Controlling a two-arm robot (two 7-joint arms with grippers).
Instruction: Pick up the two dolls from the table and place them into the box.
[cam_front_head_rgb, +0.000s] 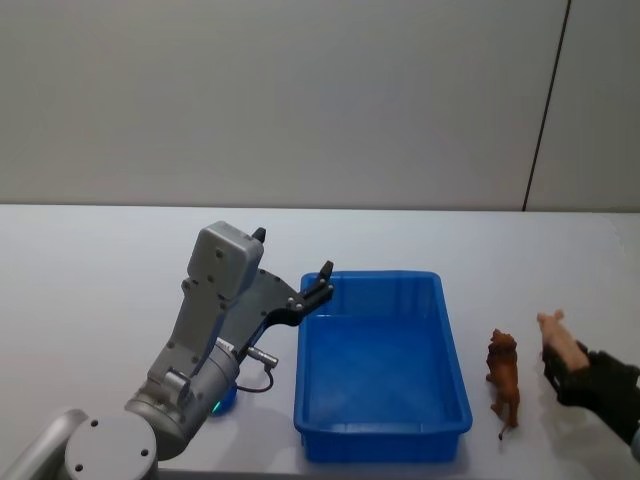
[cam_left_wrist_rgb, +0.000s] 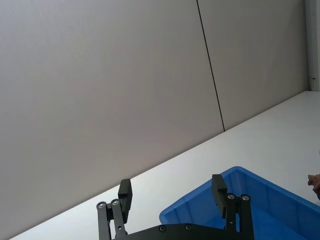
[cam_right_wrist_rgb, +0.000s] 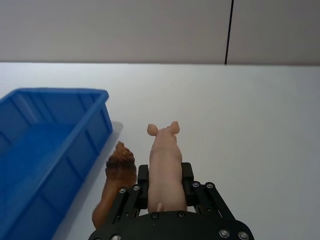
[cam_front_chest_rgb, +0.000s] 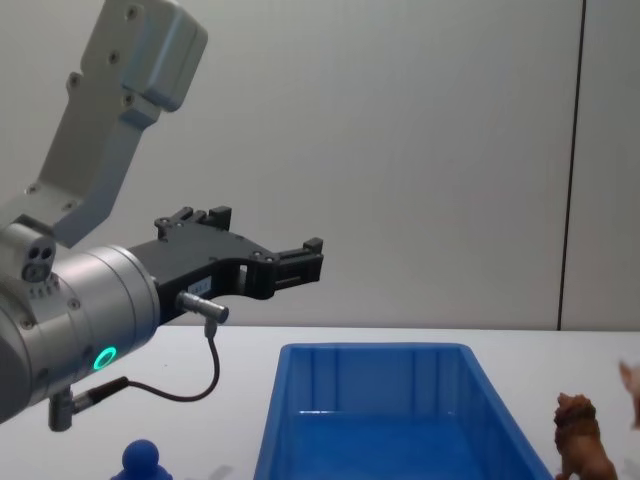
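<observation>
While the pig (cam_right_wrist_rgb: 164, 150) is being gripped lengthwise by the right claw (cam_right_wrist_rgb: 165, 175), snout pointing forward, the box (cam_front_head_rgb: 457, 350) is lying to its left, long axis running near to far. The lion (cam_front_head_rgb: 503, 375) is standing on the bench (cam_front_head_rgb: 100, 260) between them. The left claw (cam_left_wrist_rgb: 171, 192) is hovering open by the box's far left corner. No writing is showing.
</observation>
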